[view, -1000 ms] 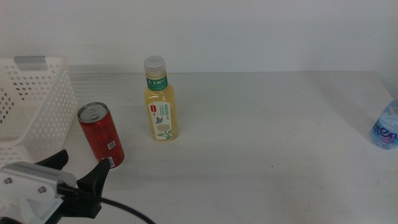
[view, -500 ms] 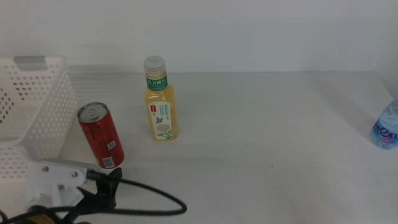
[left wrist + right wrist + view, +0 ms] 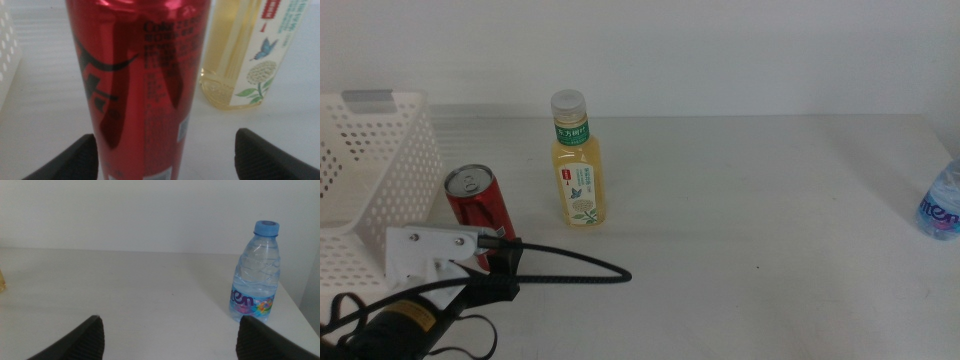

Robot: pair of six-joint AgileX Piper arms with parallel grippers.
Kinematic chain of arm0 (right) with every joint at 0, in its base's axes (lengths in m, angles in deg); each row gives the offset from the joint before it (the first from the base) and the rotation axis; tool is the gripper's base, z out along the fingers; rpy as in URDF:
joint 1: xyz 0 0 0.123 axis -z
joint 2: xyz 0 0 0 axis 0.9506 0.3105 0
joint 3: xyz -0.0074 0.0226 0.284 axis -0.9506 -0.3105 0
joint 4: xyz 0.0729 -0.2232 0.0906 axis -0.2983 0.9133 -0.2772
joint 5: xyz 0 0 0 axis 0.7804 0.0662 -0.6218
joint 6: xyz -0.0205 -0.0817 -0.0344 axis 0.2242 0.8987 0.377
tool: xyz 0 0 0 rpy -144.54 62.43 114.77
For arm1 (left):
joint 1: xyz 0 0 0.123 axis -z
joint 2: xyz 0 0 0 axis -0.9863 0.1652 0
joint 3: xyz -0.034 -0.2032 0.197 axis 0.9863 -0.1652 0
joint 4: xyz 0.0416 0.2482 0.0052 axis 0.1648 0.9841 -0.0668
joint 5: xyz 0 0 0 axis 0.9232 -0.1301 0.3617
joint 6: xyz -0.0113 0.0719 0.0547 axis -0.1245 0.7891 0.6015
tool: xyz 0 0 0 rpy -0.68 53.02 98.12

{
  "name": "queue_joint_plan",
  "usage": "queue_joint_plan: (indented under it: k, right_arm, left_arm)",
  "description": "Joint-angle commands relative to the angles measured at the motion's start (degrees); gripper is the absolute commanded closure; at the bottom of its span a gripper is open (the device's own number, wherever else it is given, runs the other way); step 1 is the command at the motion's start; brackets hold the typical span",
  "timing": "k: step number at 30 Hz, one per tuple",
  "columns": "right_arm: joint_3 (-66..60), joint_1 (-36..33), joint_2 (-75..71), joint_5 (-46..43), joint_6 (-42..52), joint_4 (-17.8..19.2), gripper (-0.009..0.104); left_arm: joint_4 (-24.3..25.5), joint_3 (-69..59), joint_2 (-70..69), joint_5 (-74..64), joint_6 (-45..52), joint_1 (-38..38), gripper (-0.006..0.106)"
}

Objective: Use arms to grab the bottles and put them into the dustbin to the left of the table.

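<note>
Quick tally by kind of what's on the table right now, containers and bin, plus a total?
Tea bottle: 1
Water bottle: 1
Red can: 1, between the open jaws of the left end effector
White perforated dustbin: 1
Total: 4 things, 3 of them containers still outside the bin. The right end effector is open, short of the water bottle.

Shiny slim red metal can (image 3: 137,85) right between the left gripper's (image 3: 165,155) black jaws has black lettering. Just past it, the pale-yellow plastic tea bottle (image 3: 578,165) has a white cap, green neck band and butterfly-and-flower label. The perforated white plastic basket (image 3: 380,170) has a grey tab.
</note>
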Motion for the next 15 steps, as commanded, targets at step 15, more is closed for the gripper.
queue_joint_plan:
  k: [15]
  right_arm:
    - [0.52,0.32,-1.56,-4.29,0.50,0.48,0.021]
  left_arm:
    - [7.81,11.04,4.35,8.31,-3.37,-7.39,0.010]
